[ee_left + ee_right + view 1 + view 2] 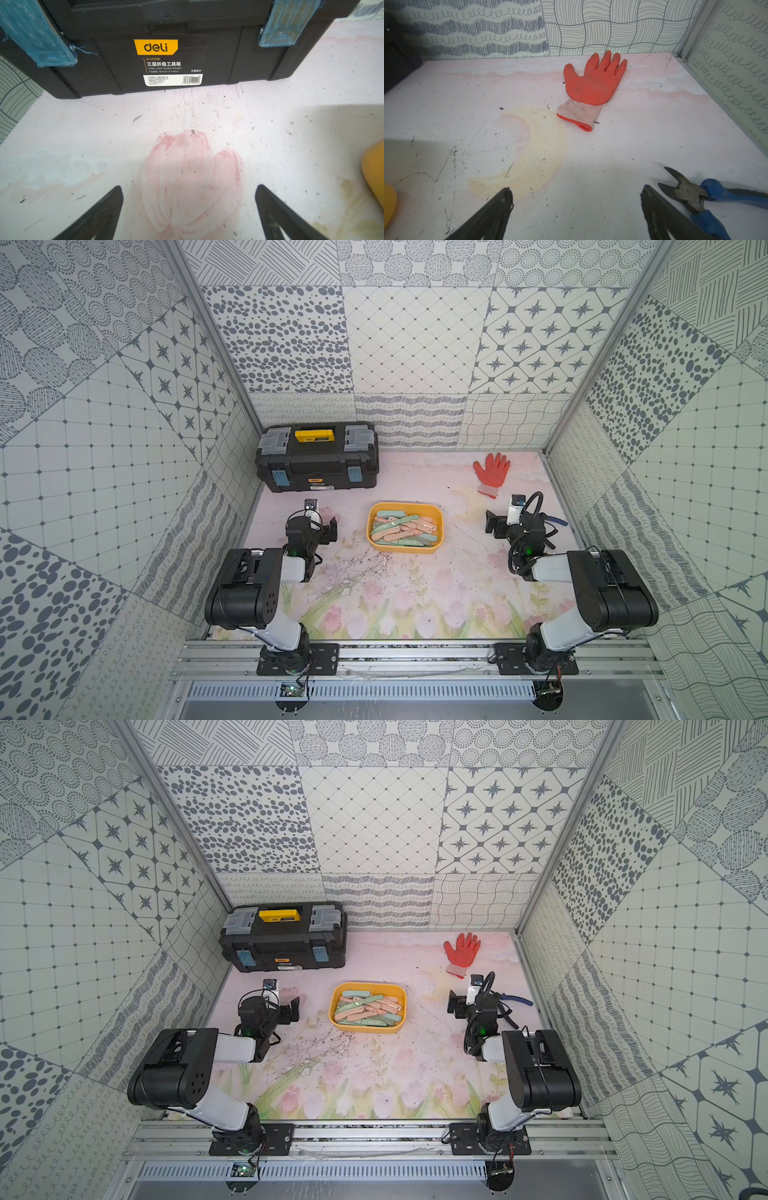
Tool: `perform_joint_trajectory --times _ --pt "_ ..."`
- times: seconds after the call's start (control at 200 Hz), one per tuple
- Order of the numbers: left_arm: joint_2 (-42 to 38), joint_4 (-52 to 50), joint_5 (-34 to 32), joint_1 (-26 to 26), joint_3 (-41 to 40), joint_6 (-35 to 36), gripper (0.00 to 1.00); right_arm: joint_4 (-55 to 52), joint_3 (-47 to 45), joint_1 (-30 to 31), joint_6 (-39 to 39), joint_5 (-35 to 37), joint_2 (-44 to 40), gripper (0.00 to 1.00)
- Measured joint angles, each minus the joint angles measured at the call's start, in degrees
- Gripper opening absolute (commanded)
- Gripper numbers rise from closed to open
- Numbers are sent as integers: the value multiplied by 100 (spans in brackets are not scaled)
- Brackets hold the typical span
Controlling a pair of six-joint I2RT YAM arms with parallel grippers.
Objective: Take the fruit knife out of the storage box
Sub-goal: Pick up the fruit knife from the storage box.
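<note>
Tub [415, 549] of yellow plastic stood lidless near the middle of the table [415, 605], between the two arms and apart from both. We noted it heaped with knives [401, 526]: pastel pink and green oblong pieces lying crosswise over one another, all inside the rim. We could tell single ones apart in the pile. None lay on the table outside the tub.

Left gripper [189, 187] hovered low over bare table to the tub's left, jaws spread wide with nothing between them. It faced the toolbox [166, 31], which sat shut at the far left by the back wall. The left wrist view showed a yellow corner of the tub [374, 172] at its edge.

Right gripper [576, 189] hovered to the tub's right, likewise spread wide and holding nothing. It faced the glove [593, 83], orange with a white knit cuff, which lay flat at the far right with its fingers toward the back wall. Cutters [685, 191] with blue handles lay on the table just beside the outer finger [654, 207] of this gripper. We could not tell whether the two touched. The right wrist view also caught a sliver of the tub [389, 203].

In both top views the toolbox [318, 456], the glove [462, 950] and the tub [365, 1029] stood well apart from one another.
</note>
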Motion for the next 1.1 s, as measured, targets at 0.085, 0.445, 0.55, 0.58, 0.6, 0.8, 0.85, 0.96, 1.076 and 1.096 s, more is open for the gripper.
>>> perform_joint_trajectory --times 0.085,0.445,0.55,0.58,0.6,0.8,0.85,0.96,1.076,1.096 --pt "0 0 0 0 2 0 99 0 0 0 0 0 0 98" --pt "-20 -70 -348 4 79 -107 99 -48 9 -7 52 125 -9 98" --pt "-267 -404 -632 9 221 -221 99 -527 166 -15 175 409 -192 98" --pt "-385 -542 -723 9 293 -269 99 -763 275 -15 203 490 -299 98" --pt "-492 -656 -804 11 356 -299 99 -909 352 -15 221 546 -378 98" --pt "-1438 -1471 -1556 11 787 -802 99 -2155 1268 70 428 1130 -1161 98" --pt "-1567 -1762 -1685 11 997 -951 99 -2455 1521 136 442 1241 -1296 98" --pt "-1775 -2465 -1982 -68 1600 -1300 99 -3056 2015 367 472 1362 -1504 98" --pt "-1888 -3126 -2256 -313 2127 -1556 99 -3711 2638 728 527 1360 -1480 98" --pt "-1888 -3237 -2302 -361 2221 -1606 99 -3834 2782 815 518 1351 -1427 98"
